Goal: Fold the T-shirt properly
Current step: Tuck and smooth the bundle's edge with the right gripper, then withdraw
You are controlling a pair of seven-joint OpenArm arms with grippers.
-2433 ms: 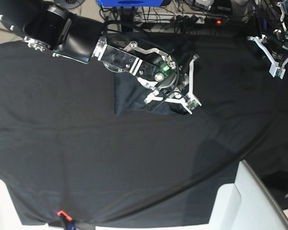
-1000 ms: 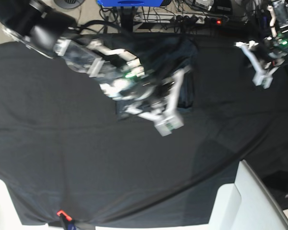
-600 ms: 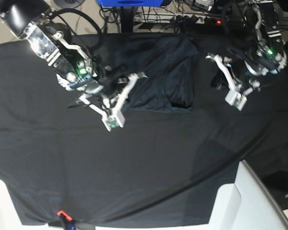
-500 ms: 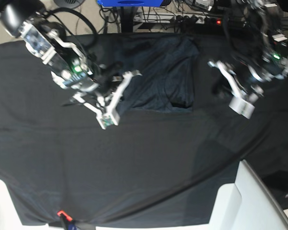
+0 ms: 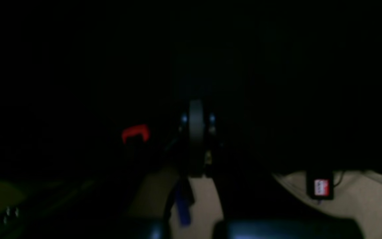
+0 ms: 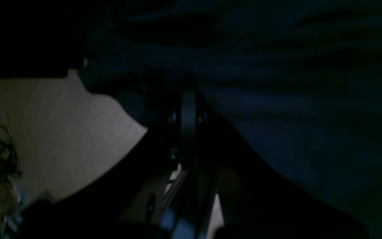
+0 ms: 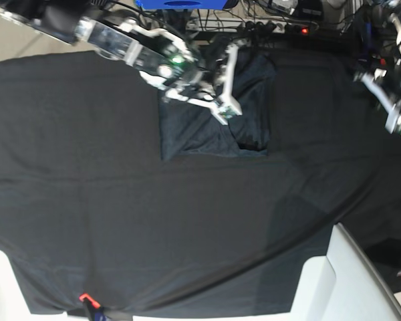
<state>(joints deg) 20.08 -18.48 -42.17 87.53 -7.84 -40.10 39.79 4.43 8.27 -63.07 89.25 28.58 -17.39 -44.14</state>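
Folded knit on matte black cloth

The T-shirt [image 7: 214,127], a soft slate rectangle, lies upper centre on the tablecloth [image 7: 120,221]; my right gripper [image 7: 227,107] and left gripper [image 7: 395,124] are both closed, empty.

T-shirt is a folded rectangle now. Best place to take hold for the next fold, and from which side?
Probably the T-shirt's bottom-left corner in the base view. The edges there lie flat and straight against the black tablecloth, clear of the dark pucker near the bottom-right. Come from the base view's left with the right claw, which is shut and hovers over the shirt.
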